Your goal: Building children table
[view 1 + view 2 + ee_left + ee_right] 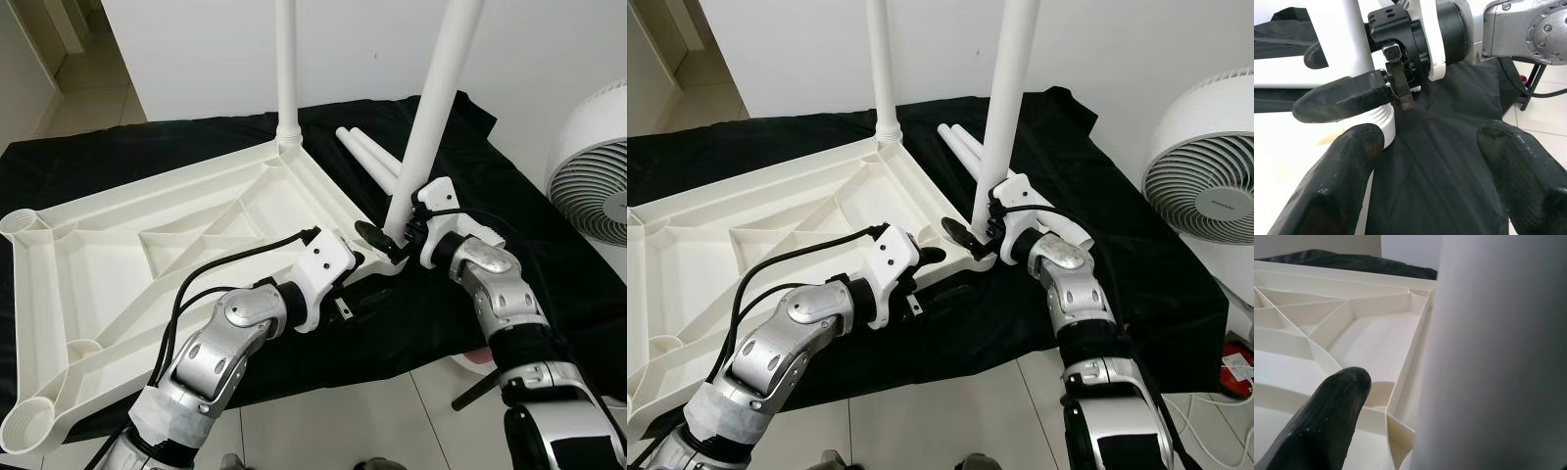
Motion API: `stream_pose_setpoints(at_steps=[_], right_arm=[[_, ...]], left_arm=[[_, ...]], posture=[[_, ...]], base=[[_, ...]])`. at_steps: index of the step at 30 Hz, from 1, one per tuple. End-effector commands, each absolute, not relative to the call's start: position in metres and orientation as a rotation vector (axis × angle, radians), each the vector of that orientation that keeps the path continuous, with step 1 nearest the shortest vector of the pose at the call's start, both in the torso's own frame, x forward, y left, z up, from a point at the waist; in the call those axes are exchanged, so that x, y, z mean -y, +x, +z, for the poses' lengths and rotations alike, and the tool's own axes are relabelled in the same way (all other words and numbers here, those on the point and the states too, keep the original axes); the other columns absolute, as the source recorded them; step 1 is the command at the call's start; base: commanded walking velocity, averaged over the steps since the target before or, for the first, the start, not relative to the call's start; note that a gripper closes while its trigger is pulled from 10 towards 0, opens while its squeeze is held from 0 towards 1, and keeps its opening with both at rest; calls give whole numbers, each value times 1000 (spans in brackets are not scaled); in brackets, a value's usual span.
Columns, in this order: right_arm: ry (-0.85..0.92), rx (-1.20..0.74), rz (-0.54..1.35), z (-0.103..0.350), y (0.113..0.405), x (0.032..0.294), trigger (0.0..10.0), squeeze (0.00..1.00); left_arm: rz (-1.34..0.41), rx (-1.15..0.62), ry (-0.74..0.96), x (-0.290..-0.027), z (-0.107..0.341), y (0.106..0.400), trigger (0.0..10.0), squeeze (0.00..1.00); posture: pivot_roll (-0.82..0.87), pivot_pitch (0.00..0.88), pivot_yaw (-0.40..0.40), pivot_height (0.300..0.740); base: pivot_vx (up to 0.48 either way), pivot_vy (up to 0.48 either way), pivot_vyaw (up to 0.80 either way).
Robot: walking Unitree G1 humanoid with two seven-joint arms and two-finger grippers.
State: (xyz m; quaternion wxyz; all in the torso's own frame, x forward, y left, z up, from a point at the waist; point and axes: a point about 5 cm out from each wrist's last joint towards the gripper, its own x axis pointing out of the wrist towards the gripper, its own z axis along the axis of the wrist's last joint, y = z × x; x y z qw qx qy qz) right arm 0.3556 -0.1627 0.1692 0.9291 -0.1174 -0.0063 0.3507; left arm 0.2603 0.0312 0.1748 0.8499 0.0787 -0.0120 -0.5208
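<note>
The tabletop (186, 235) lies upside down on a black cloth (549, 264), one leg (287, 69) standing upright in its far corner socket and two spare legs (367, 157) lying on the cloth beyond. The right gripper (387, 235) is open around a second leg (436, 117), tilted at the tabletop's near right corner. The left gripper (1425, 166), fingers apart, sits just beside that corner, and a fan (593, 157) stands to the right.
</note>
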Motion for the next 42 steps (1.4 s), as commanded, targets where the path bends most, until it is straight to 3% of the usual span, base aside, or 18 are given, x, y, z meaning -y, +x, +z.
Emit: stream_pose_setpoints(at_steps=[1, 3, 4, 5, 6, 8, 9, 18, 19, 20, 31, 34, 40, 42], right_arm=[[-256, -15, 735, 164, 357, 161, 10000, 0], [-256, -24, 742, 163, 359, 161, 10000, 0], [-254, -34, 756, 162, 361, 161, 8588, 0], [-254, -34, 756, 162, 361, 161, 8588, 0], [-264, -47, 770, 159, 361, 160, 3294, 0], [-264, -47, 770, 159, 361, 160, 3294, 0], [-268, -56, 784, 157, 363, 160, 0, 0], [-261, -54, 799, 155, 361, 168, 0, 0], [-257, -50, 789, 155, 361, 170, 2588, 0], [-252, -46, 774, 155, 362, 171, 10000, 0], [-217, 12, 640, 160, 363, 165, 10000, 0], [-139, 25, 472, 161, 356, 147, 10000, 0], [-97, 21, 322, 160, 350, 137, 10000, 0], [-50, 24, 192, 158, 343, 129, 10000, 0]], left_arm=[[-1101, 9, 156, -32, 173, 260, 10000, 0], [-1101, 9, 156, -32, 173, 260, 10000, 0], [-1102, 10, 157, -32, 174, 260, 10000, 0], [-1102, 10, 157, -32, 174, 260, 10000, 0], [-1104, 12, 158, -31, 174, 260, 10000, 0], [-1104, 12, 158, -31, 174, 260, 10000, 0], [-1106, 13, 160, -31, 174, 260, 10000, 0], [-1109, 14, 164, -30, 175, 261, 10000, 0], [-1109, 14, 163, -30, 175, 261, 10000, 0], [-1110, 14, 163, -30, 175, 261, 10000, 0], [-1109, 15, 162, -29, 175, 262, 10000, 0], [-1110, 13, 160, -28, 173, 261, 10000, 0], [-1110, 13, 160, -28, 173, 261, 10000, 0], [-1107, 16, 161, -28, 173, 262, 10000, 0]], posture=[[-129, 38, 57, 740], [-128, 37, 59, 740], [-128, 37, 59, 740], [-128, 37, 59, 740], [-128, 37, 59, 740], [-128, 37, 59, 740], [-133, 35, 66, 740], [-135, 34, 66, 740], [-135, 34, 66, 740], [-137, 35, 64, 740], [-139, 38, 55, 740], [-145, 36, 50, 740], [-144, 29, 44, 740], [-142, 24, 38, 740]], base=[[0, 0, 0], [0, 0, 0], [0, 0, 0], [0, 0, 0], [0, 0, 0], [0, 0, 0], [0, 0, 0], [0, 0, 0], [0, 0, 0], [0, 0, 0], [0, 0, 0], [0, 0, 0], [0, 0, 0], [0, 0, 0]])
